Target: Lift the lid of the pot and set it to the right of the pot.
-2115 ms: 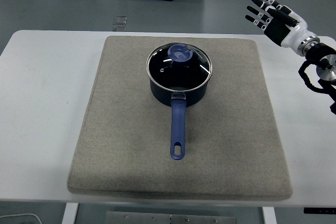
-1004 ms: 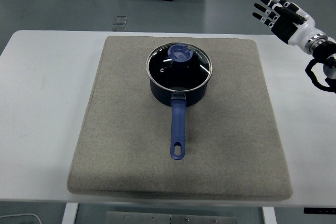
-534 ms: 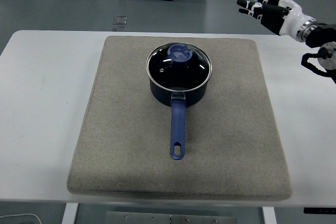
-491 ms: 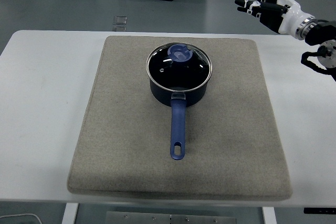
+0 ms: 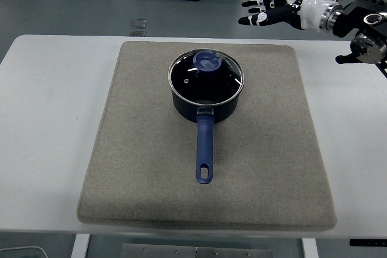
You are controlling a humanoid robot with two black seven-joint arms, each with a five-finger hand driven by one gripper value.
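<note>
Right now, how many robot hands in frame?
1: the right robot hand, fingers spread, up past the table's far edge, above-right of the lidded pot. The left is out of view.

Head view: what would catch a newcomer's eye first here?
The dark blue pot at mid-mat, glass lid on, its long handle pointing at the near edge. Then the right hand, fingers spread and empty, high beyond the grey mat's far right.

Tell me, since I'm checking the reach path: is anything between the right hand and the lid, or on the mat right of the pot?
Nothing visible. The right hand hangs open up and to the right of the lid, with only bare mat between and right of the pot.
</note>
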